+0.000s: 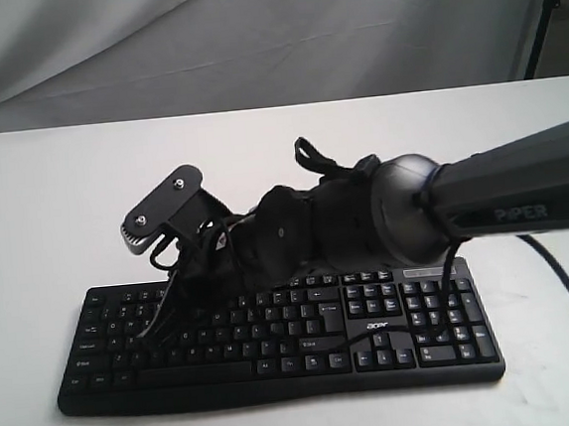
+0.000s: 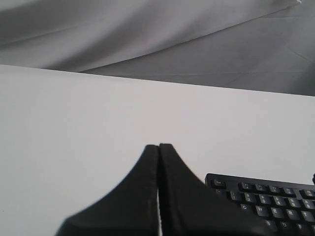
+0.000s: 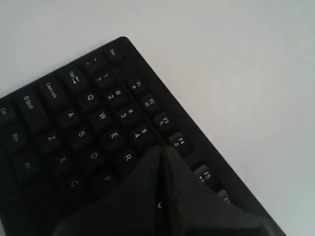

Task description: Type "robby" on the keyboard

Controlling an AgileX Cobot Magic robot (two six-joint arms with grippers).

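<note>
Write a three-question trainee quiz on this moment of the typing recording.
1. True or false: the right hand has its fingers spread wide apart.
2. Which of these is closest to the right hand's tip on the keyboard? A) R key B) Enter C) Number-pad 5
3. Fill in: in its wrist view the left hand is seen against the bare white ____, with only a corner of the keyboard showing.

Key: 1 false, the fingers are pressed together. 2 A. 3 table.
</note>
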